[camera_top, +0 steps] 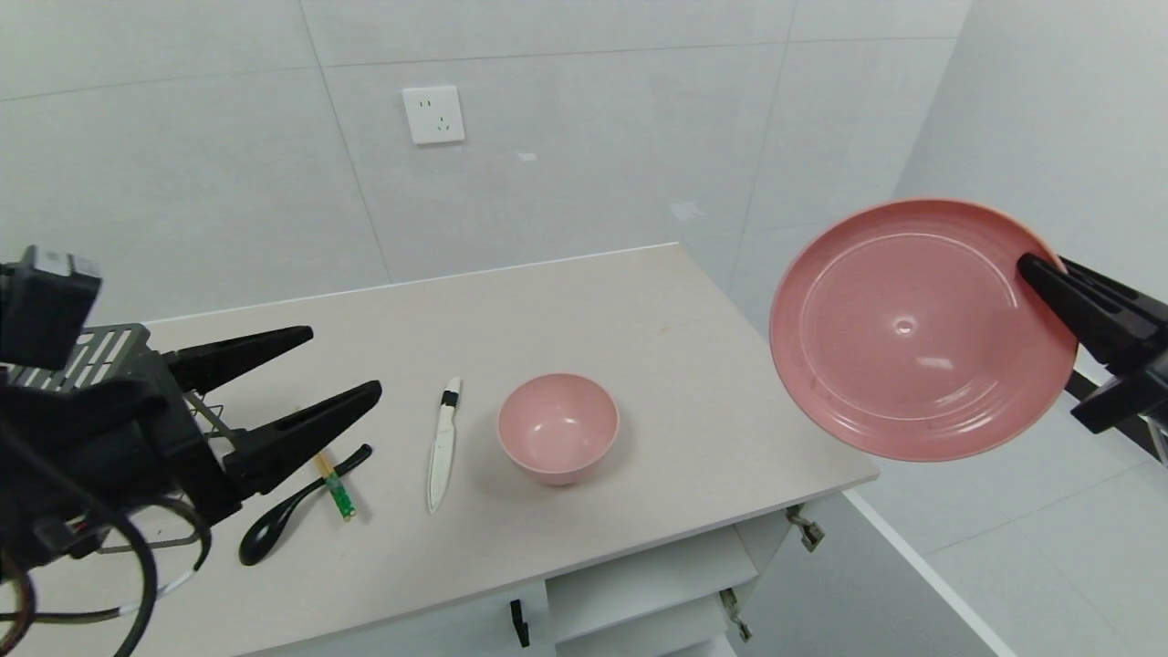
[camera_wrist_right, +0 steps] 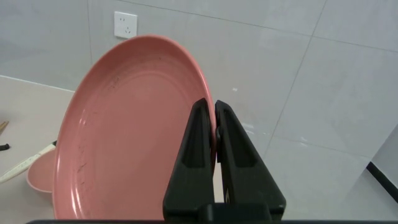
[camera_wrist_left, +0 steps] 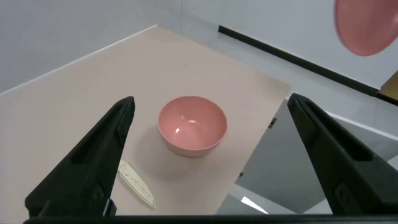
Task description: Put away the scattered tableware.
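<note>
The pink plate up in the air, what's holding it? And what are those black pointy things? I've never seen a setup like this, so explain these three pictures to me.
This is a two-armed robot, and the black pointed pieces are the fingers of its grippers. The wide picture comes from a camera on its head, looking down at a beige counter. The other two come from a camera on each wrist, looking out along that arm's fingers.

The right gripper is shut on the rim of the pink plate and holds it tilted in the air, off to the right of the counter. The left gripper is open and holds nothing.

On the counter lie a pink bowl, a white knife beside it, a black spoon and chopsticks with a green band.
</note>
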Available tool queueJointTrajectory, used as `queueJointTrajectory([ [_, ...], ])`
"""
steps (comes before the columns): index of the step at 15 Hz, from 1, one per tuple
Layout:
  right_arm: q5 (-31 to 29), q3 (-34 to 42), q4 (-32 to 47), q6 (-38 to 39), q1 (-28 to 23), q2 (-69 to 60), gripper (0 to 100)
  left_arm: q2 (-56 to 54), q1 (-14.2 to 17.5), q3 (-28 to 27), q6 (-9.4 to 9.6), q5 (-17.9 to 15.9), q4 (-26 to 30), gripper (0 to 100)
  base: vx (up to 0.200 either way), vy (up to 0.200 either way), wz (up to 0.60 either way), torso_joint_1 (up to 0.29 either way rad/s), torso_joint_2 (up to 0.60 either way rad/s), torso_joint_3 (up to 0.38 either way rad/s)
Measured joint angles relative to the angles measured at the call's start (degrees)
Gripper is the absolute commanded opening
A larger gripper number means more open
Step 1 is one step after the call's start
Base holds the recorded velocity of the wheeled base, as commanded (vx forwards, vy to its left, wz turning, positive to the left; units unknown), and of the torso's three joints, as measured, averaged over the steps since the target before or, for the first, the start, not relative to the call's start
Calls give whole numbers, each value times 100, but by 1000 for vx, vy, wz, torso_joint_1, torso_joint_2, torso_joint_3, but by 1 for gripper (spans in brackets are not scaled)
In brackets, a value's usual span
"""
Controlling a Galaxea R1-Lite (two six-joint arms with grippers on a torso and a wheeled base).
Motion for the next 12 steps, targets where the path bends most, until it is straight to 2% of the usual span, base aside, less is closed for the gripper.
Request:
queueJointTrajectory([
  [2,6,13,0,-5,4,0,0,555,-80,-149,121,90,-143,100,0,0,0,0,0,0],
  [4,4,24,0,-7,9,4,0,1046,-151,-396,99,171,-167,100,0,0,0,0,0,0],
  [6,4,27,-16,2,11,33,0,1468,-163,-558,-118,187,-173,100,0,0,0,0,0,0],
  [8,4,16,-22,5,9,102,0,1864,-163,-623,-375,416,-200,100,0,0,0,0,0,0],
  [10,2,16,-96,5,1,163,0,2275,-162,-675,-428,783,-239,100,0,0,0,0,0,0],
  [12,11,16,-116,0,17,196,0,2703,-207,-755,-434,896,-244,100,0,0,0,0,0,0],
])
